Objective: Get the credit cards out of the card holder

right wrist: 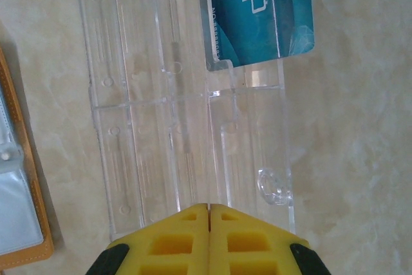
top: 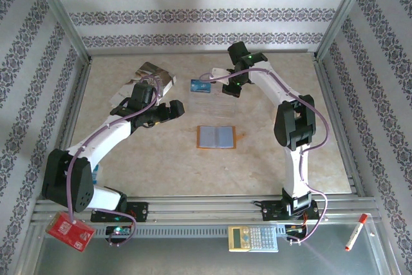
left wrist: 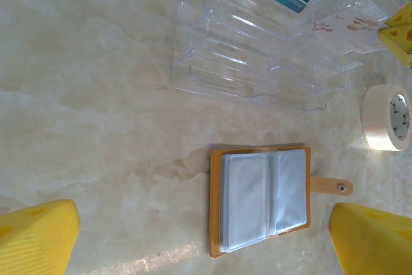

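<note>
The orange card holder (top: 216, 137) lies open on the table, its blue-grey clear pockets (left wrist: 261, 201) facing up. No card shows in them. My left gripper (top: 174, 111) hovers to its left, open, with the holder between and just ahead of its yellow fingertips (left wrist: 45, 233). A blue credit card (right wrist: 261, 11) stands in a clear acrylic rack (left wrist: 251, 56). My right gripper (right wrist: 209, 208) is over the rack with its jaws pressed together. In the left wrist view a pale credit card (left wrist: 344, 27) lies over the rack with its end pinched between the right fingertips (left wrist: 400, 30).
A roll of white tape (left wrist: 386, 117) sits right of the rack. A white glossy booklet (top: 153, 74) lies at the back left. On the near rail are a red packet (top: 69, 232), a calculator (top: 253, 238) and a red-capped marker (top: 355, 232).
</note>
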Controlling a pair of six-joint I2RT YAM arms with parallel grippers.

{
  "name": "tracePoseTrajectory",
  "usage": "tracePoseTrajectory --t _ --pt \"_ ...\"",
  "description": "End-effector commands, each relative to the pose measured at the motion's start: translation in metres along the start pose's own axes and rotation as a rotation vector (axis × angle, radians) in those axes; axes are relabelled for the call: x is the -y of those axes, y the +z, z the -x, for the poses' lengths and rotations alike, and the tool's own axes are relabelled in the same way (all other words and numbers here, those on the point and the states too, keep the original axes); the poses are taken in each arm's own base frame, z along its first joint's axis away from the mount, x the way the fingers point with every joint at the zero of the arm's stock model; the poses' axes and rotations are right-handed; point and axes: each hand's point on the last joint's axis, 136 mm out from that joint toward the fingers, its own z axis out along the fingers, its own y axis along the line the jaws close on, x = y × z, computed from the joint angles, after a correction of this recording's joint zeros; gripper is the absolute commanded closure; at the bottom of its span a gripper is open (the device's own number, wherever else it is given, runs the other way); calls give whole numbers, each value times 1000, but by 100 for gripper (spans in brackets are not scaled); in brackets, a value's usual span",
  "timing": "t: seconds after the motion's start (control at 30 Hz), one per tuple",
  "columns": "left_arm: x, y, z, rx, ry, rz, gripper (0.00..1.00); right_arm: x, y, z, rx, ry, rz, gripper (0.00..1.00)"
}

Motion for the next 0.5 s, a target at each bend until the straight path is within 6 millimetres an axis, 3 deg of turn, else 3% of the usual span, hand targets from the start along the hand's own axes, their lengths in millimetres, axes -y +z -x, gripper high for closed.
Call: tracePoseTrajectory --t 0.0,0.17,0.47 --pt "-9 -2 -3 -8 -29 18 0 -8 13 -4 18 -4 56 100" --pt "-8 -2 -3 -10 -29 16 0 -17 19 -9 28 27 100 100" --pt "-9 -4 -4 -4 -31 17 0 -33 9 -2 104 84 204 100"
